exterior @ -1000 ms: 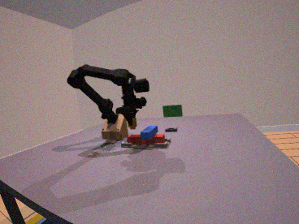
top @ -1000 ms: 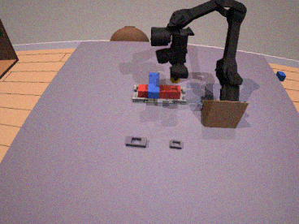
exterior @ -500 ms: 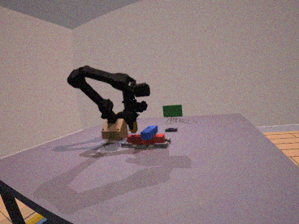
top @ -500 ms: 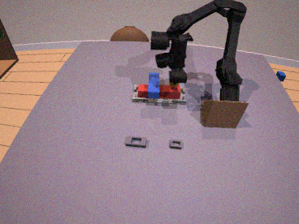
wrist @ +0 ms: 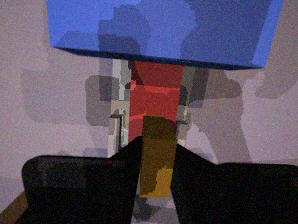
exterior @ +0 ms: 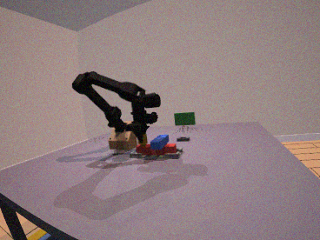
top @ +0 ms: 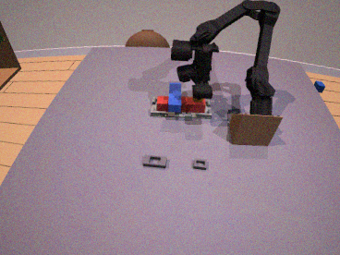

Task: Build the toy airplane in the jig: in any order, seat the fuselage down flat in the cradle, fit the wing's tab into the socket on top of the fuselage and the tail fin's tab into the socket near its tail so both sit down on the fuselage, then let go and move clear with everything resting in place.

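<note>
The red fuselage [top: 193, 105] [exterior: 170, 148] [wrist: 154, 102] lies level in the grey jig [top: 155, 114] [exterior: 174, 156]. The blue wing [top: 175, 98] [exterior: 159, 142] [wrist: 160, 30] lies across the top of the fuselage; its tab and socket are hidden. My gripper [top: 200, 97] [exterior: 143, 136] [wrist: 152, 141] is shut on the yellow tail fin [top: 199, 100] [exterior: 144, 141] [wrist: 159, 132], which stands upright between the fingertips at the fuselage's tail end. The fin's lower end and the tail socket are hidden, so I cannot tell whether the fin sits down on the fuselage.
Two small dark holders, a larger one [top: 147, 163] and a smaller one [top: 200, 167], lie on the table [top: 115, 208] in front of the jig. A brown panel [top: 254, 130] [exterior: 123, 142] stands by the arm's base. A green panel [exterior: 184, 118] shows at the back.
</note>
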